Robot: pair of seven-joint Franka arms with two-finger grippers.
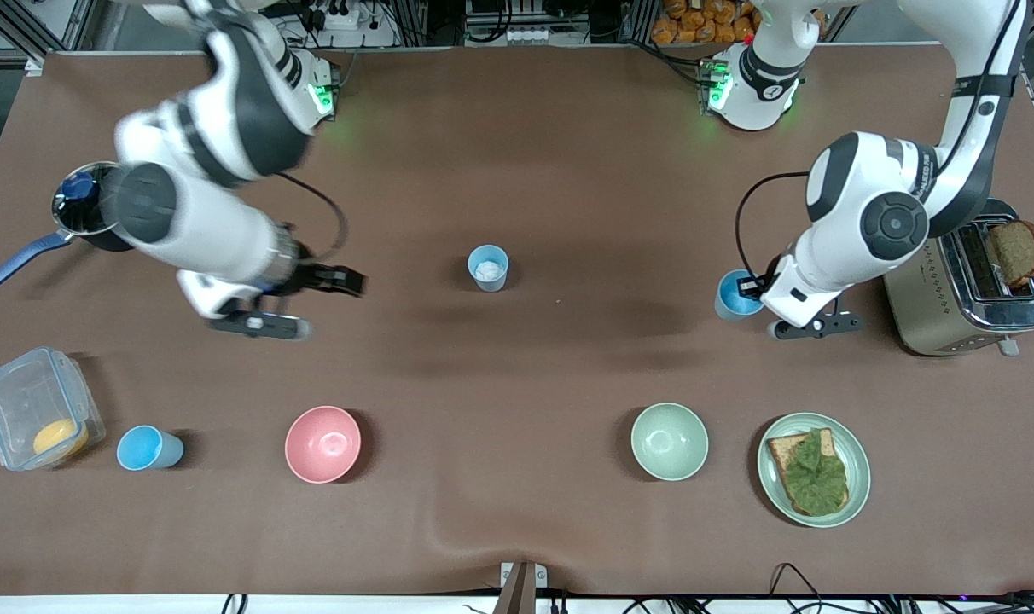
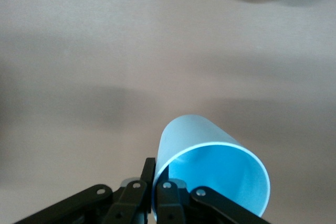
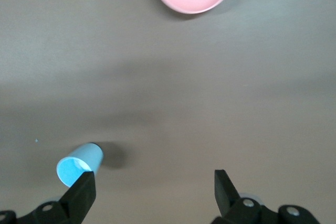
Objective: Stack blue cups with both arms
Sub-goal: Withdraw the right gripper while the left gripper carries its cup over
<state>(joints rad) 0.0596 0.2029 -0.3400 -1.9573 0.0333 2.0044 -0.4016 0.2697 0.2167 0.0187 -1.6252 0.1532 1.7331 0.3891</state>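
Note:
Three blue cups show. One [image 1: 488, 267] stands at the table's middle with something white inside. One [image 1: 148, 448] stands near the front camera, beside a clear box at the right arm's end; the middle one also shows in the right wrist view [image 3: 79, 165]. My left gripper [image 1: 754, 290] is shut on the wall of the third cup [image 1: 733, 297], one finger inside and one outside [image 2: 156, 182]; this cup [image 2: 210, 166] is tilted, well up over the table. My right gripper [image 1: 351, 281] is open and empty [image 3: 155, 190], up over the table between the pan and the middle cup.
A pink bowl [image 1: 322, 443] and a pale green bowl [image 1: 669, 441] stand near the front camera. A plate [image 1: 858, 460] with toast and lettuce is beside the green bowl. A toaster [image 1: 965, 290] stands beside the left arm. A blue-handled pan [image 1: 78, 200] and the clear box [image 1: 35, 414] are at the right arm's end.

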